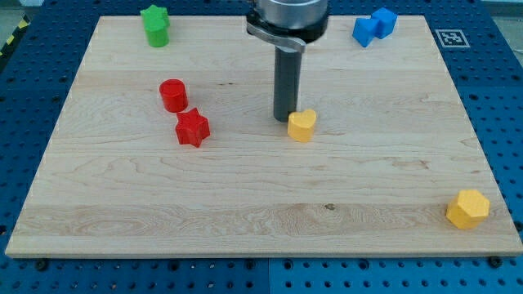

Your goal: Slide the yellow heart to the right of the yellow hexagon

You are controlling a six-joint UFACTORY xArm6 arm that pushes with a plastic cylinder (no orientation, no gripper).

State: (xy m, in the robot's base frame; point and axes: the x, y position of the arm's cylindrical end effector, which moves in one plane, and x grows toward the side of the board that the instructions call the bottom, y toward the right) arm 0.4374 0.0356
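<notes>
A: Camera view first: where does the yellow heart sit?

B: Near the middle of the wooden board, a little toward the view's top. My tip is just beside it, on its upper-left side, touching or almost touching; the exact contact is hard to make out.

A: And the yellow hexagon?

B: Far off, in the board's corner at the view's bottom right, close to the edge. The heart lies well apart from it, up and to the view's left.

A: Any fingers clamped on anything?

B: No fingers here at all. The arm ends in a straight dark rod, upright, with nothing grasped; it only stands against the heart's side.

A: What else is on the board?

B: To the view's left, a red cylinder and, just below it toward the right, a red star, close together but seemingly not touching. A green block, star-like in shape, stands near the top left corner. Two blue blocks huddle together near the top right; their shapes are hard to tell. A blue perforated table surrounds the board.
</notes>
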